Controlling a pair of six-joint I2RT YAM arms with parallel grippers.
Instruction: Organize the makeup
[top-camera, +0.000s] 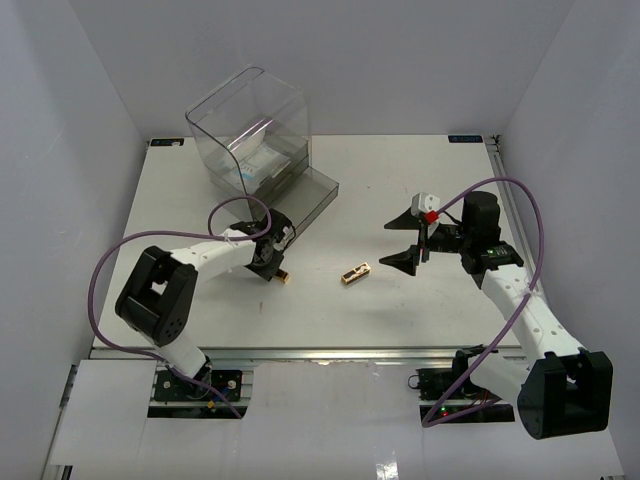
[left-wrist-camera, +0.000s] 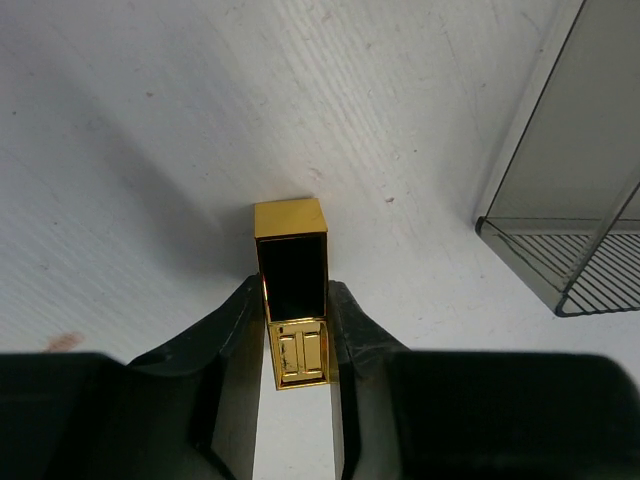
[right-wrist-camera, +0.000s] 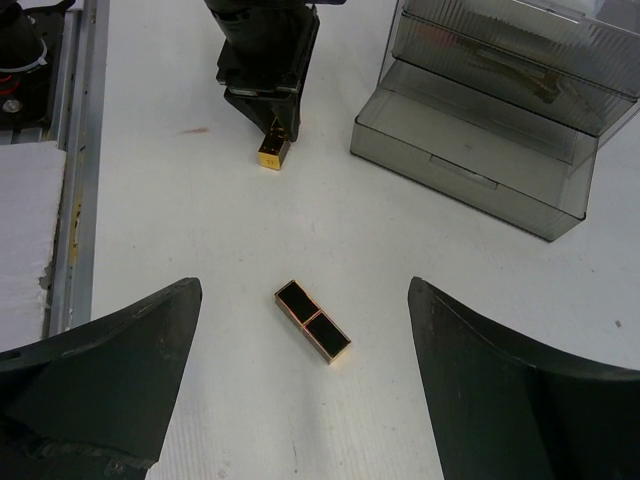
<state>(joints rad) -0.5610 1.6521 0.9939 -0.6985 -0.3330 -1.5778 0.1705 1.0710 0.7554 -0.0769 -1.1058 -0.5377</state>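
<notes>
1. My left gripper (left-wrist-camera: 295, 305) has its two black fingers (left-wrist-camera: 236, 330) pressed on both sides of a small gold and black box-shaped case (left-wrist-camera: 292, 260). It has hold of the case.
2. That case is shiny, with flat sides and sharp corners. One end is a gold square and its long face is black. The gold end points out sideways over the white table (top-camera: 400, 310). I cannot tell if it touches.
3. My right gripper (right-wrist-camera: 303, 282) is spread wide and holds nothing. Its black fingers (right-wrist-camera: 120, 370) are broad and come to a point.
4. A second gold and black case (right-wrist-camera: 313, 322) lies flat on the table under the right gripper. It has two black squares with a thin gold edge around them. It lies slanted and touches nothing else.
5. The two cases are well apart, with bare table between them.
6. A clear plastic drawer box (top-camera: 250, 130) stands at the far left of the table. It looks smooth and smoky, with a round top. Its low drawer (top-camera: 312, 195) is pulled out toward the left gripper.
7. The table top is dull white, with fine scratches and a few small marks.
8. A metal rail (right-wrist-camera: 75, 150) runs along the near edge. White walls close in the other sides.
9. There is open table in the middle and on the right side.
</notes>
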